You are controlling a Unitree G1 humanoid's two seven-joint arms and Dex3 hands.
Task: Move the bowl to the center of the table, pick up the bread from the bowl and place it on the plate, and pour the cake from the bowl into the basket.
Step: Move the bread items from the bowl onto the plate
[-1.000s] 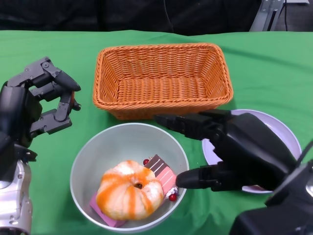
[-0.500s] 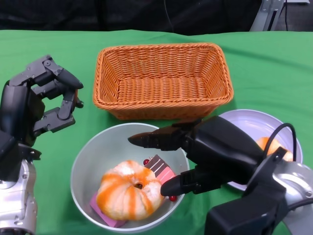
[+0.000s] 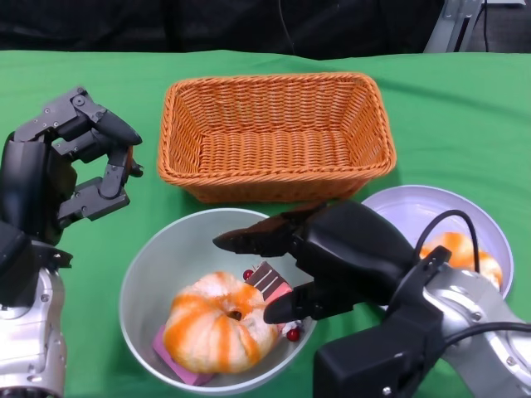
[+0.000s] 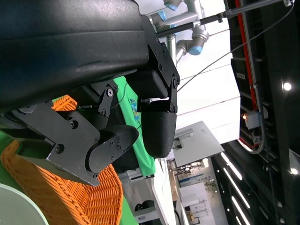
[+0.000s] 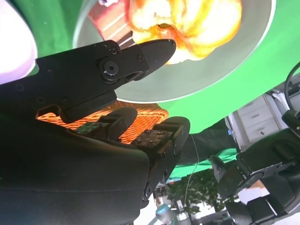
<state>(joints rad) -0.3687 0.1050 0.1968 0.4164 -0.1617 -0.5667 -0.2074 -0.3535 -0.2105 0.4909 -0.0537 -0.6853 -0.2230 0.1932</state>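
Note:
A pale bowl (image 3: 178,249) sits near the table's front, just before the wicker basket (image 3: 274,137). In it lie an orange-striped bread ring (image 3: 217,330) and a pink and brown cake slice (image 3: 275,290). My right hand (image 3: 332,257) hovers over the bowl's right side, fingers apart around nothing, thumb near the cake. The right wrist view shows the bread ring (image 5: 187,21) and the cake slice (image 5: 108,23) beyond my fingers (image 5: 136,58). A second striped bread (image 3: 460,253) lies on the white plate (image 3: 411,211) at right. My left hand (image 3: 66,178) hangs empty left of the basket.
The basket is empty and takes up the table's middle back. Green cloth (image 3: 465,116) covers the table, with bare room at the far left and far right. The left wrist view shows my left hand (image 4: 117,122) and a corner of the basket (image 4: 70,201).
My right hand has swung left from over the plate to over the bowl, uncovering a bread on the plate. My left hand has shifted slightly up.

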